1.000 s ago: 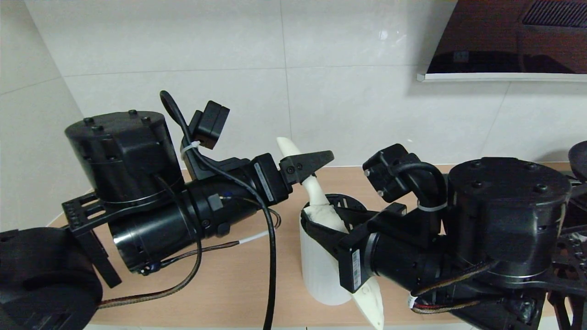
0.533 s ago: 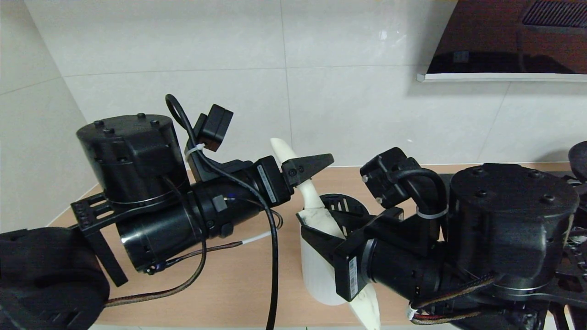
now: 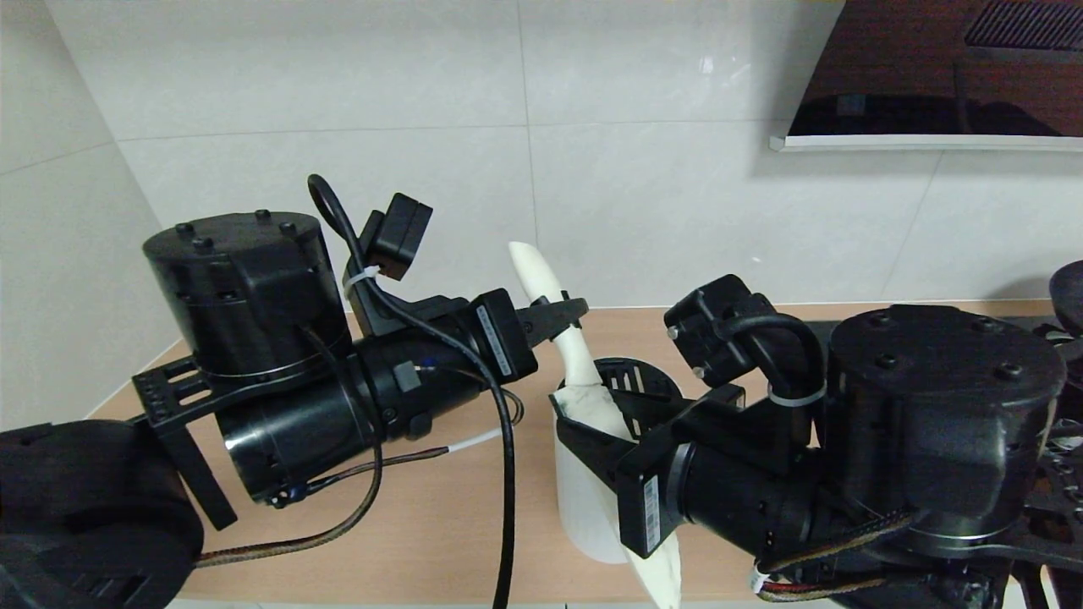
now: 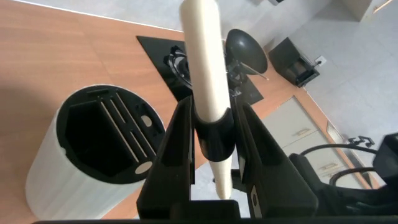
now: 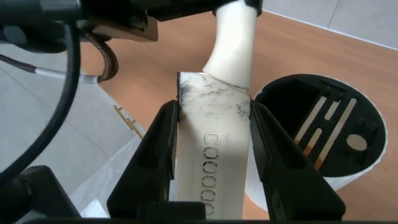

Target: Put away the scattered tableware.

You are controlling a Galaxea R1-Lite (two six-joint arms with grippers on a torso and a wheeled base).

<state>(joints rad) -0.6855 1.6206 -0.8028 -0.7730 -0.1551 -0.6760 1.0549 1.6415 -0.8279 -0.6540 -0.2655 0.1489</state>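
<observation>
A white knife [image 3: 565, 338] stands tilted over the near rim of a white utensil holder [image 3: 578, 507] with a black slotted insert [image 3: 643, 379]. My left gripper [image 3: 560, 315] is shut on the knife's round handle [image 4: 202, 62], as the left wrist view [image 4: 213, 115] shows. On the scuffed flat blade [image 5: 214, 137], lower down, my right gripper [image 5: 214, 118] is shut. The blade's tip [image 3: 660, 571] hangs down in front of the holder. In the right wrist view the holder [image 5: 323, 124] lies just beyond the blade.
The holder stands on a wooden countertop [image 3: 423, 507] against a tiled wall. A dark range hood [image 3: 931, 76] hangs at the upper right. A black cooktop [image 4: 163, 53] with a dark pan [image 4: 245, 53] lies to the right of the holder.
My left gripper's fingers stood apart beside the handle and have now shut on it. The knife and the right gripper have shifted only slightly.
</observation>
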